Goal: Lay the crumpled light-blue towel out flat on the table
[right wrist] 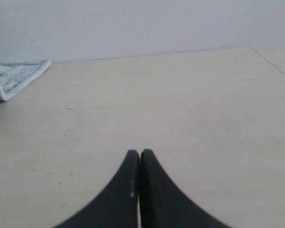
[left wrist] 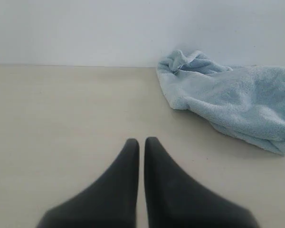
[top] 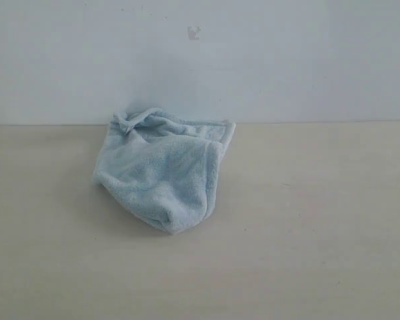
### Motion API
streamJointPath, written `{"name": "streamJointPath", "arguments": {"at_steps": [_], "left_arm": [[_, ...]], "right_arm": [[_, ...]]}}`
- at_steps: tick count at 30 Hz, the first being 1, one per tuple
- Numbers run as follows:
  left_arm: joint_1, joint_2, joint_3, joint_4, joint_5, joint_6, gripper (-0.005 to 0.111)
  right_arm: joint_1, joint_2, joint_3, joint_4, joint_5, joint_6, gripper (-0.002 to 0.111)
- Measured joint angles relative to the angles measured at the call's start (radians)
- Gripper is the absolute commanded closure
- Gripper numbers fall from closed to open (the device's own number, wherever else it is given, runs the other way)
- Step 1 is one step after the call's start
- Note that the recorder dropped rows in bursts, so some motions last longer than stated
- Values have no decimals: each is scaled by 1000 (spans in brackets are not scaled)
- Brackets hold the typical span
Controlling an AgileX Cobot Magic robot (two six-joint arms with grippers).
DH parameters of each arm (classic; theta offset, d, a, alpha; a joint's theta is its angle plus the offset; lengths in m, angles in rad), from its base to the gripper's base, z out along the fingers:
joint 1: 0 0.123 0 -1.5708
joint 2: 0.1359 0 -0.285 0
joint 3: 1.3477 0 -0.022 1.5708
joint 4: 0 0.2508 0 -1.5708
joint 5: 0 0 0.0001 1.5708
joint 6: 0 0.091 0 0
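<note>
Towel (top: 161, 170) is seen crumpled on the table (top: 320, 233), left of centre in the exterior view and toward the far side, close to where the table meets the pale wall (top: 287, 67). It is bunched into a rough folded heap. A twisted knot of cloth is raised at the far-left end, a stitched hem is run along the far-right side, and a rounded fold is pointed toward the near side. No part is spread flat. Left gripper (left wrist: 141, 141) is held high over bare table with its dark fingers drawn almost together. Only a thin slit is left between the tips, and nothing is pinched. The towel is placed farther away and to the right of it, well apart, without contact. Right gripper (right wrist: 139, 153) is likewise held high over bare table, tips pressed together, nothing gripped. The towel is placed well to its left, and only one hemmed corner is caught by that wrist camera. A few tiny dark specks are noted on the table, and one small dark mark (top: 194, 33) is noted high on the wall.
</note>
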Motion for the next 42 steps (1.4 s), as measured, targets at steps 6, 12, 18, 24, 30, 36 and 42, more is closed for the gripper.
{"name": "streamJointPath", "arguments": {"at_steps": [6, 12, 18, 24, 30, 36, 42], "left_arm": [[0, 0, 0, 0, 0, 0, 103], [0, 0, 0, 0, 0, 0, 103], [0, 0, 0, 0, 0, 0, 103], [0, 0, 0, 0, 0, 0, 103], [0, 0, 0, 0, 0, 0, 103], [0, 0, 0, 0, 0, 0, 103], [0, 0, 0, 0, 0, 0, 103]], "right_arm": [[0, 0, 0, -119, 0, -144, 109], [0, 0, 0, -161, 0, -217, 109], [0, 0, 0, -163, 0, -267, 109], [0, 0, 0, -174, 0, -325, 109], [0, 0, 0, -326, -120, -499, 109], [0, -1, 0, -396, -540, -504, 109], [0, -2, 0, -391, -947, -322, 109]]}}
